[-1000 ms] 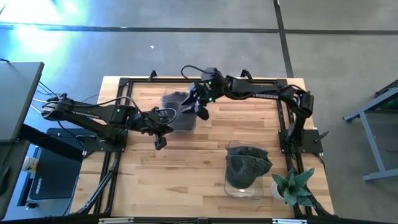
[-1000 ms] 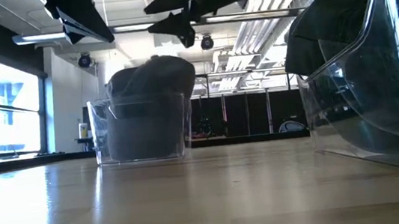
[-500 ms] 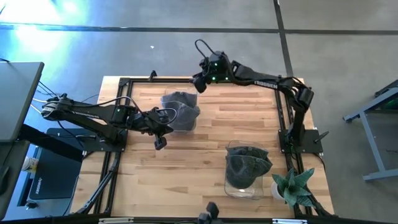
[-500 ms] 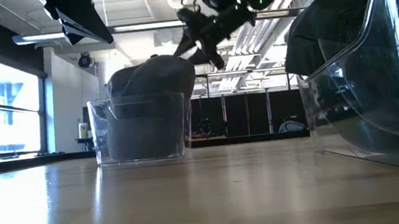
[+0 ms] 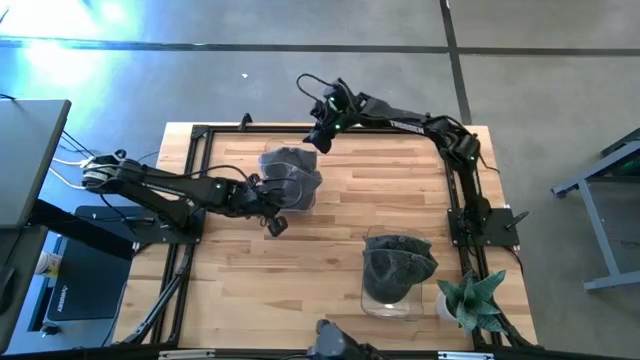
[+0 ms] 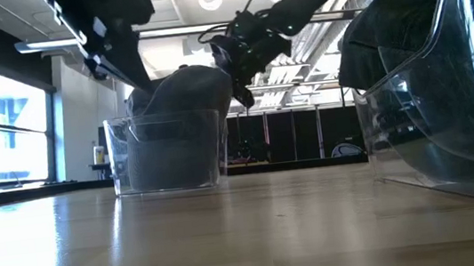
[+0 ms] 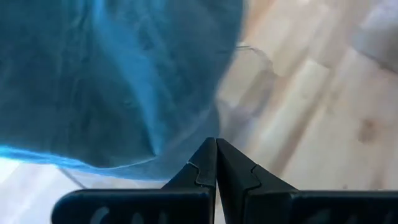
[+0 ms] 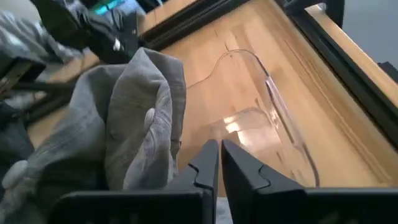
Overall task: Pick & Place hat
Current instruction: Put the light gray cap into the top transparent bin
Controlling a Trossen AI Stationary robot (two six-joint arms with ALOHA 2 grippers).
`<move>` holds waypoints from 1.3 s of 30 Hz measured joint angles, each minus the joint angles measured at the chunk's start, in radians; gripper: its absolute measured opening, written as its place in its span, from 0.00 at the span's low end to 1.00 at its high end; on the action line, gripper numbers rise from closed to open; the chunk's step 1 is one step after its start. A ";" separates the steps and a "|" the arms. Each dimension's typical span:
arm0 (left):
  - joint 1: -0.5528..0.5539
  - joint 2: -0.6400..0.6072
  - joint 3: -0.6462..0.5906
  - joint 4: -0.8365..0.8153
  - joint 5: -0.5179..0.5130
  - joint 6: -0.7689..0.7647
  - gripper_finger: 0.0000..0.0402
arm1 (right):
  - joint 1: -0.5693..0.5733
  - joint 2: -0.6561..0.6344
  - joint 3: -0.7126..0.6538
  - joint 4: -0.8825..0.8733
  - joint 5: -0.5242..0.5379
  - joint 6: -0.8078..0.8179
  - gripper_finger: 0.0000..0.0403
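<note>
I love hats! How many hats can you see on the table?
2. One grey hat sits in the clear bin toward the table's far side; one dark hat sits in the clear bin near the plant.

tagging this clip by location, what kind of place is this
Probably a robotics lab or workshop in an industrial-style room: a wooden table on a bare concrete floor, exposed ceiling pipes, large windows.

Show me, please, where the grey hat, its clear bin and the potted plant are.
grey hat (image 5: 290,170), high view, crumpled crown.
clear bin (image 6: 169,163), low view, front wall.
potted plant (image 5: 470,298), high view, leaves.
</note>
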 joint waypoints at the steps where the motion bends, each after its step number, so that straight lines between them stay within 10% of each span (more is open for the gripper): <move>1: 0.000 0.009 0.000 -0.002 -0.021 -0.017 0.00 | 0.001 0.022 0.038 -0.035 0.000 -0.026 0.05; 9: 0.000 0.020 0.000 0.007 -0.053 -0.023 0.00 | 0.025 0.218 0.322 -0.313 -0.197 -0.161 0.01; 16: 0.000 0.020 0.000 0.062 -0.072 -0.025 0.00 | 0.026 0.242 0.403 -0.361 -0.601 -0.176 0.01; 25: -0.001 0.020 0.000 0.179 0.046 -0.021 0.00 | 0.035 0.242 0.431 -0.399 -0.207 -0.224 0.00; 39: -0.001 0.160 0.000 0.221 -0.099 0.009 0.00 | 0.090 0.239 0.405 -0.526 -0.636 -0.274 0.00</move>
